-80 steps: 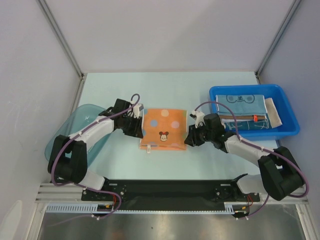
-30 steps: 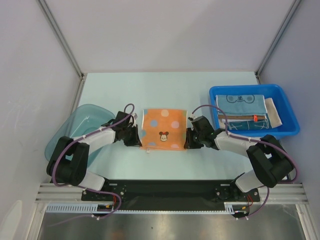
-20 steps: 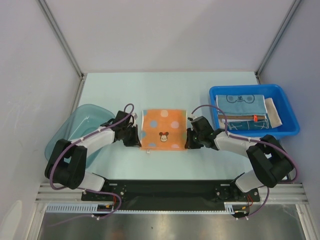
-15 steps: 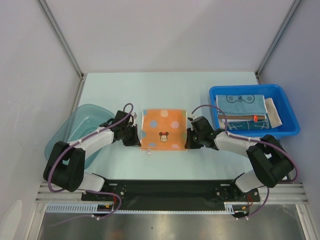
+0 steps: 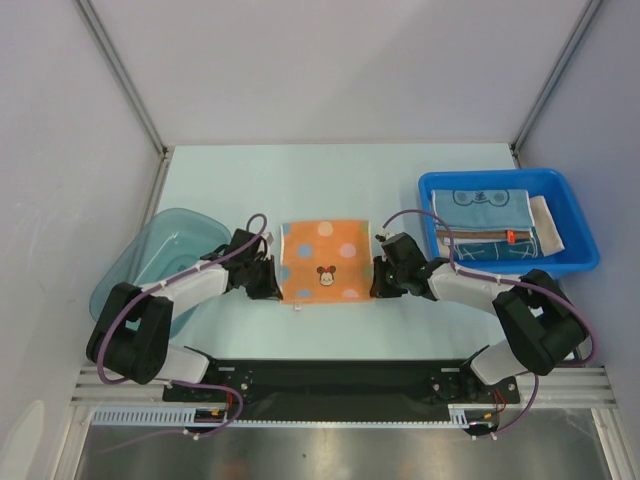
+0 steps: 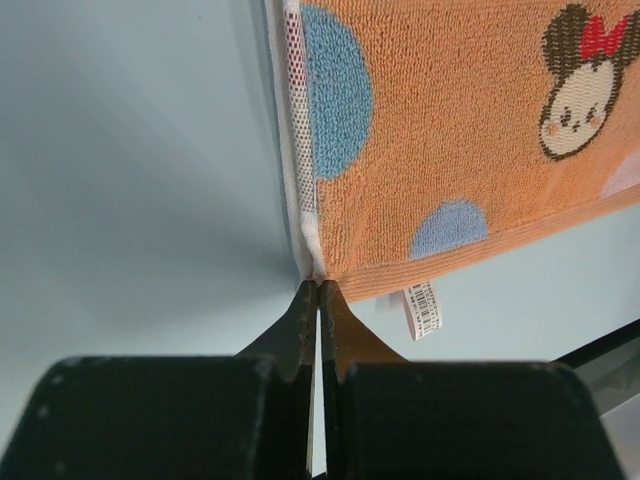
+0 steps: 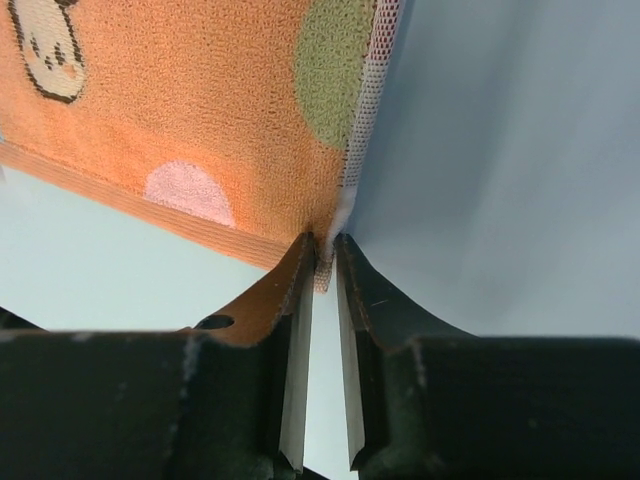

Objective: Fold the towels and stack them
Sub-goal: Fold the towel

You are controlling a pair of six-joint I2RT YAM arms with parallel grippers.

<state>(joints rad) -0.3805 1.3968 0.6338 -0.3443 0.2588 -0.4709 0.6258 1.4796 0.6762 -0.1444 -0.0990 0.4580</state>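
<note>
Flat orange towel (image 5: 320, 250), pastel dots, cartoon mouse face, white mesh edging.

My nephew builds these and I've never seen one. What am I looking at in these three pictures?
Two robot arms are bolted at a table's near edge. The wide picture looks down from above. The two close-ups come from a camera on each wrist. On the table lie an orange towel with dots, a blue bin holding folded towels, and a translucent teal tub. The left gripper pinches one near corner of the orange towel, and the right gripper is slightly open at the other.
</note>
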